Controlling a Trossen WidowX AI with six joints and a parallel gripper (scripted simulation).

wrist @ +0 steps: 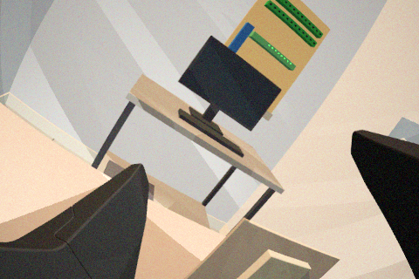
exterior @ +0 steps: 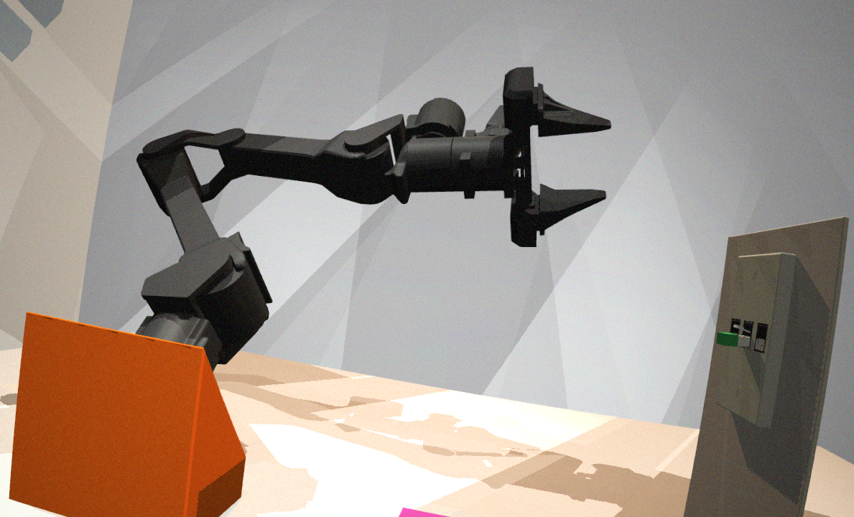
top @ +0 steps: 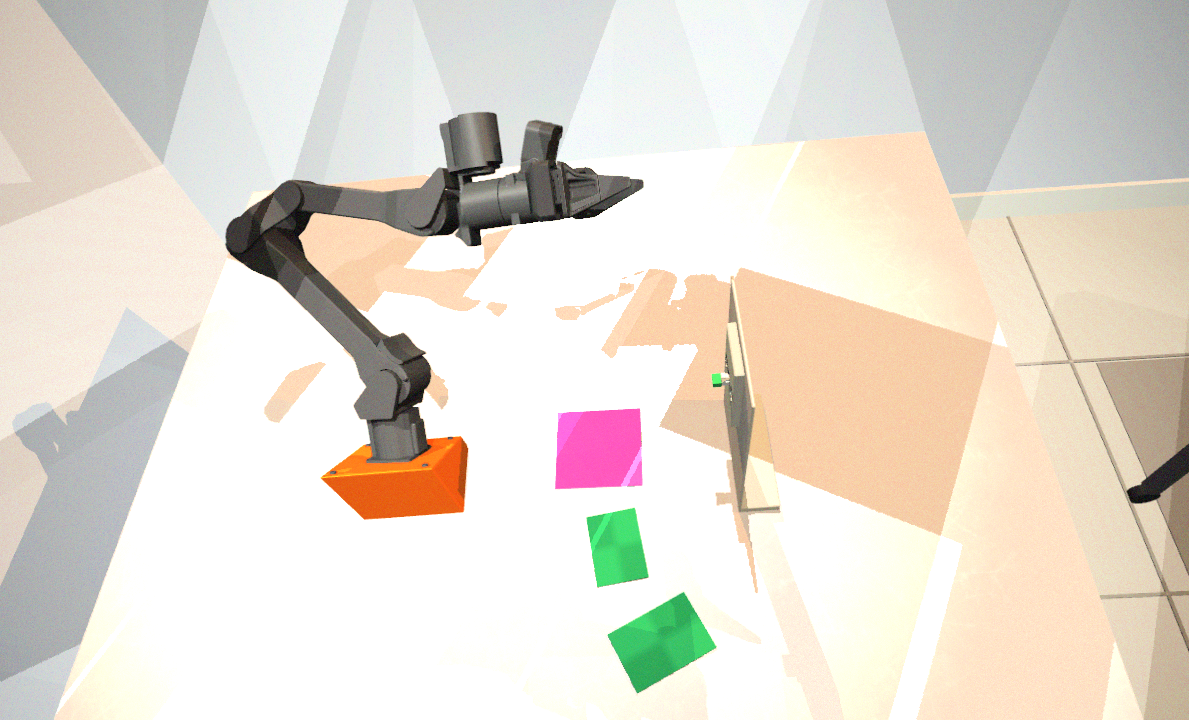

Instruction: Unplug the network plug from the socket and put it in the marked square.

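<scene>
The plug, with a green rear end and a clear body, sits in a socket on the block of the upright panel. Its thin tab shows only faintly above the body in the exterior view. The pink marked square lies flat on the table, between the arm's base and the panel. My gripper is open and empty. It is high above the table, higher than the plug and short of the panel. The plug is not in the wrist view.
Two green rectangles lie on the table nearer the front than the pink square. Other socket openings are beside the plug. A separate desk with a monitor stands beyond the panel.
</scene>
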